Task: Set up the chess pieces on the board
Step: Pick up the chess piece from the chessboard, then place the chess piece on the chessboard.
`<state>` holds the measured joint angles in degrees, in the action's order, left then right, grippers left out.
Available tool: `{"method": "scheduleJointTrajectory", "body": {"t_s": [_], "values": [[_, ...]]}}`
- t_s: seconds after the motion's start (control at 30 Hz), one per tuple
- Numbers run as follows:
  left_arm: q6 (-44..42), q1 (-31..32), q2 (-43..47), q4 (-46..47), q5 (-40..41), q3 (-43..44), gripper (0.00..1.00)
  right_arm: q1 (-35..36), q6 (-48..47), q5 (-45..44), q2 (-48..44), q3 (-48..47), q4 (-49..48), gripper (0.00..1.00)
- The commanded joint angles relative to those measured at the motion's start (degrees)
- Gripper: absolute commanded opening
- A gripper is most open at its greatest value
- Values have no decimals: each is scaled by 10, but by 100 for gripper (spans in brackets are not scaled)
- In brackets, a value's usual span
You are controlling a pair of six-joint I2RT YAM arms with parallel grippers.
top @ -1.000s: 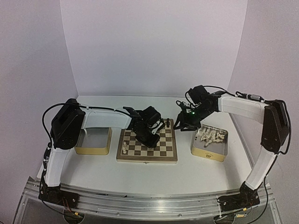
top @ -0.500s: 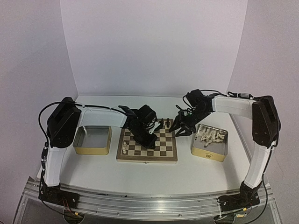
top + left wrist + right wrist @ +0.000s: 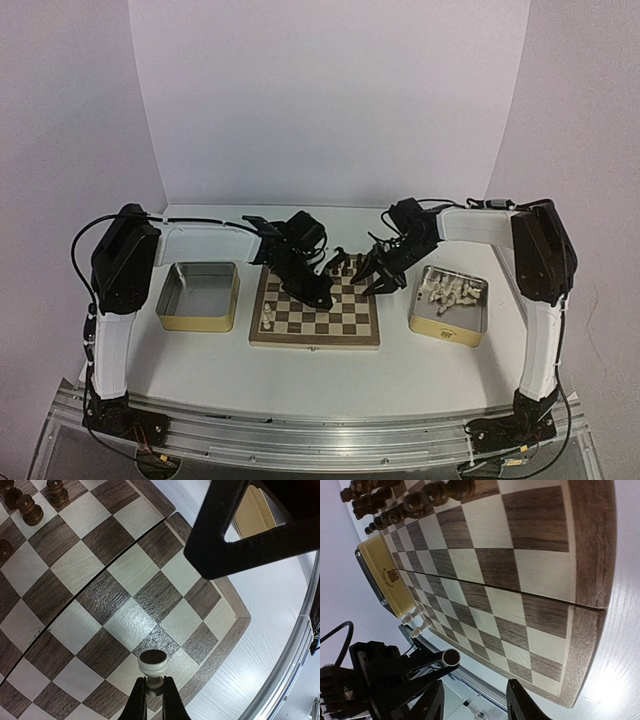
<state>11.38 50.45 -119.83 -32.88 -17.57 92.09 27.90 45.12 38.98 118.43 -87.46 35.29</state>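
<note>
The board (image 3: 345, 325) lies in the middle of the table. My left gripper (image 3: 152, 687) is shut on the stem of one cream-white chess piece (image 3: 152, 662), held tilted above the squares near the board's corner, its round base facing the camera. From above the left gripper (image 3: 322, 297) is over the board's middle. My right gripper (image 3: 476, 700) is open and empty, over the board's right edge (image 3: 368, 280). The held piece also shows in the right wrist view (image 3: 451, 656). Two white pieces (image 3: 417, 621) stand at the board's left side (image 3: 268, 318).
Dark brown pieces (image 3: 350, 264) stand along the far rows (image 3: 415, 502). A tin (image 3: 452, 303) right of the board holds several white pieces. An empty tin (image 3: 200, 295) sits to the left. The two grippers are close together over the board.
My right arm has shifted slightly left at the board's right edge. My left arm has drawn back slightly, still holding its piece.
</note>
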Motion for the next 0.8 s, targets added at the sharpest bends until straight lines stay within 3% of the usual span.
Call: {"method": "scheduleJointTrajectory", "body": {"t_s": [0.0, 0.77], "values": [[-1, -6, 41, 13, -24, 3, 0, 1, 22, 57, 23, -34, -28, 42], [12, -26, 50, 27, -68, 28, 0, 28, 3, 155, 65, -57, -46, 44]]}}
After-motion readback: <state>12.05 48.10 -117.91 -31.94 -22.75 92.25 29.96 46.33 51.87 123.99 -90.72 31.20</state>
